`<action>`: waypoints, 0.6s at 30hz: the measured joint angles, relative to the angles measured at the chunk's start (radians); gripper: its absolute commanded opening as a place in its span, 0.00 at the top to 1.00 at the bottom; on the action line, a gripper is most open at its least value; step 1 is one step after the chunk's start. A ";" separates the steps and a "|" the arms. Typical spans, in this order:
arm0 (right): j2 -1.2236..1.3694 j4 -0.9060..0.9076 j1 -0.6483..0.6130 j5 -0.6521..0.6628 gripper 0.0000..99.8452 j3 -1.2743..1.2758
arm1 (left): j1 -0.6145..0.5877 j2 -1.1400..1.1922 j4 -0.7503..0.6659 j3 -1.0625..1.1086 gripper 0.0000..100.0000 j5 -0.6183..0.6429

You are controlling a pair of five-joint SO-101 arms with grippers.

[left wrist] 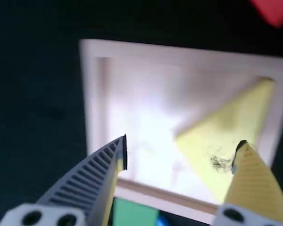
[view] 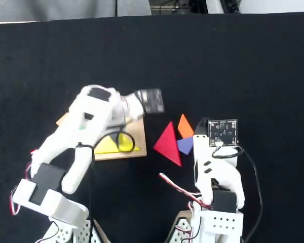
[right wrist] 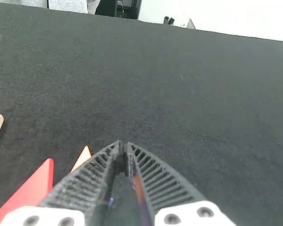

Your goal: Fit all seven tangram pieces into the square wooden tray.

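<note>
Hanging spread wide over the tray [left wrist: 179, 54], the left gripper [left wrist: 181, 146] holds nothing. Its grey finger [left wrist: 104, 169] is over the bare wooden floor and its yellow finger [left wrist: 250, 174] is over the yellow triangle [left wrist: 226, 136]. That triangle lies flat inside the tray, its long edge against one side of the rim. A green piece [left wrist: 132, 214] lies just outside the rim on the side nearest the arm. The right gripper [right wrist: 123, 147] is clenched, its black ribbed fingers pressed tip to tip. Nothing is pinched between them, though a glint of blue shows in the slit. It points low across the black table [view: 218, 61], with the loose pieces just beside it. From above, the red triangle [view: 168, 144] lies on the cloth near the tray's right edge but apart from it. The orange triangle [view: 185, 126] and a blue piece [view: 185, 146] touch its far side, so the three form one cluster between the tray and the right arm. The left arm leans over the tray and covers much of it, and the yellow triangle shows beneath.
</note>
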 measured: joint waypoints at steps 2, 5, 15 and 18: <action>0.000 0.000 0.000 0.000 0.99 0.000 | -0.023 -0.005 -0.041 -0.035 0.64 0.080; 0.000 0.000 0.000 0.000 0.99 0.000 | -0.060 0.015 -0.129 -0.037 0.64 0.120; 0.000 0.000 0.000 0.000 0.99 0.000 | -0.144 0.138 -0.216 -0.014 0.64 0.133; 0.000 0.000 0.000 0.000 0.99 0.000 | -0.144 0.140 -0.216 0.020 0.64 0.133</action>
